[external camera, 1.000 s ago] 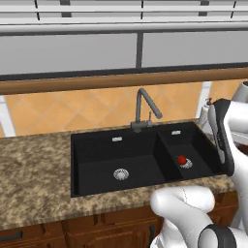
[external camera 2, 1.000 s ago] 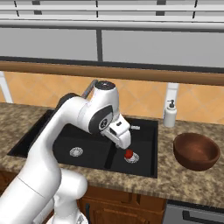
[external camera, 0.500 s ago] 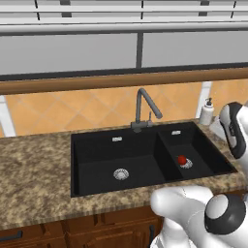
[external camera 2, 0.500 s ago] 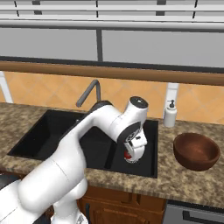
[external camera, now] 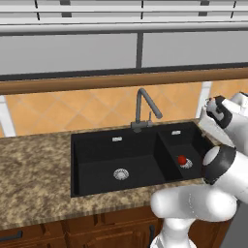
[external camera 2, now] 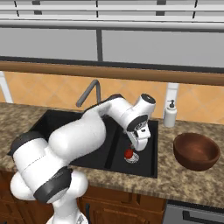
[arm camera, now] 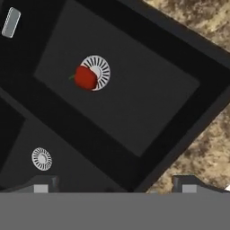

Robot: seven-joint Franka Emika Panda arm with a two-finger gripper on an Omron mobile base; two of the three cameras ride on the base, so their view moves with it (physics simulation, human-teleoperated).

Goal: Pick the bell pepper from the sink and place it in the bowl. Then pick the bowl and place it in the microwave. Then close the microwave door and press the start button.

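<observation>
The small red bell pepper [external camera: 181,160] lies on the round steel drain [arm camera: 99,72] of the black sink's [external camera: 97,155] small right basin. In the hand view the bell pepper [arm camera: 85,77] sits up and left of centre, well beyond my gripper [arm camera: 114,186], whose two fingertips [arm camera: 42,184] stand wide apart and open. From the right base view my gripper [external camera 2: 136,148] hangs just above the bell pepper [external camera 2: 128,154], holding nothing. The dark reddish-brown bowl [external camera 2: 196,151] rests on the counter right of the sink [external camera 2: 151,151]. The microwave and its door are out of view.
A dark grey faucet [external camera: 143,109] rises behind the divider between the basins. A white soap dispenser [external camera 2: 169,114] stands at the wall between sink and bowl. Speckled granite counter [external camera: 34,164] surrounds the sink. The large basin's drain [arm camera: 42,158] is at lower left of the hand view.
The arm has swung to the right, carrying the hand from over the basin divider to above the small basin and the bell pepper. The pepper and bowl have stayed put.
</observation>
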